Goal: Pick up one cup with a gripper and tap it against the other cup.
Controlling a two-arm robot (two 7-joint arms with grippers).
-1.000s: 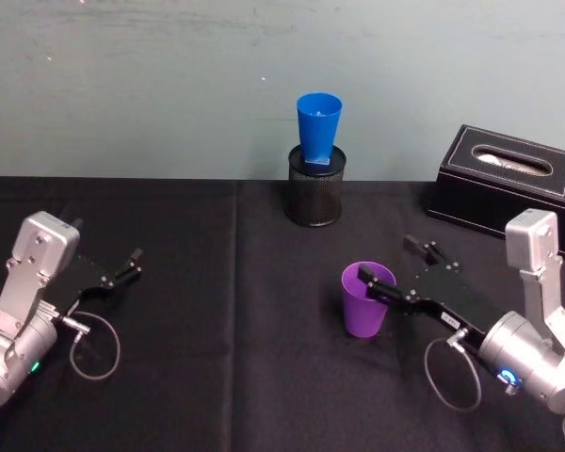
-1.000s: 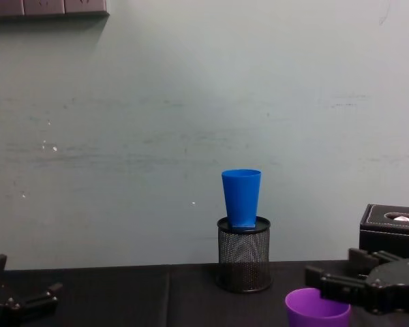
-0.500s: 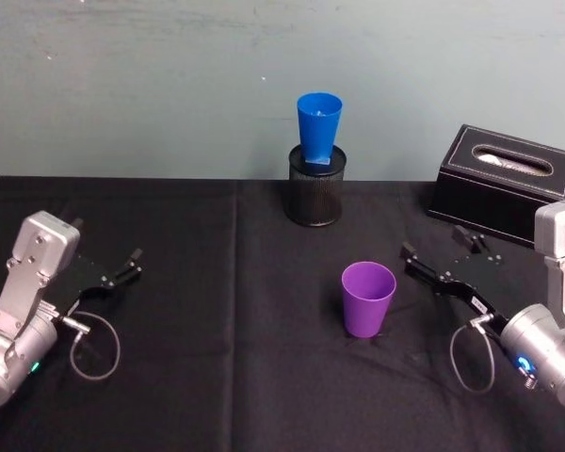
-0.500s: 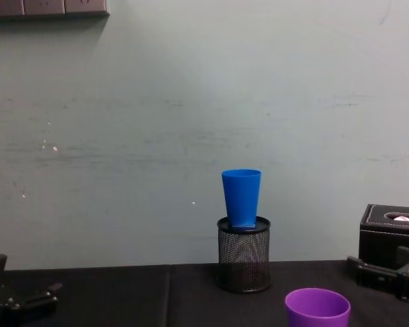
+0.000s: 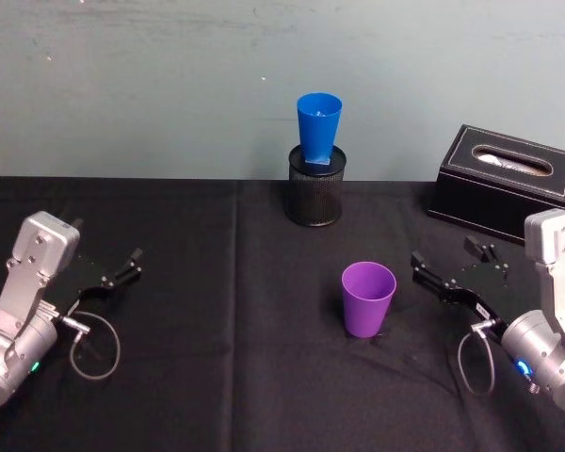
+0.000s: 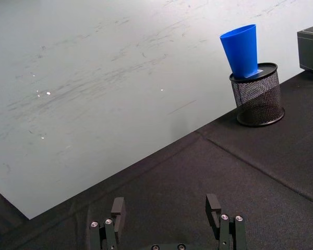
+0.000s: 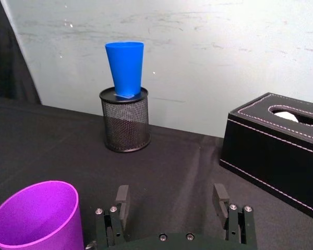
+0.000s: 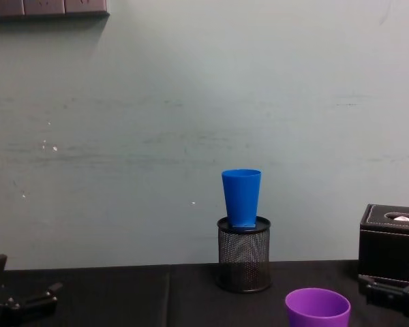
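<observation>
The blue cup [image 5: 318,127] sits on the mesh holder [image 5: 315,185]; the purple cup [image 5: 368,298] stands nearer; tissue box [image 5: 510,185] right.

No readable text.
No legible lettering, label, brand or number appears on the cups, the holder, the box or the arms.

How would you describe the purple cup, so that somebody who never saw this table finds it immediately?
Start at the black mesh pen holder at the back of the black table, the one with a blue cup standing on it. Come toward the front and slightly right: the purple cup stands alone and upright on the cloth, apart from the right hand. It is the only purple thing.
</observation>
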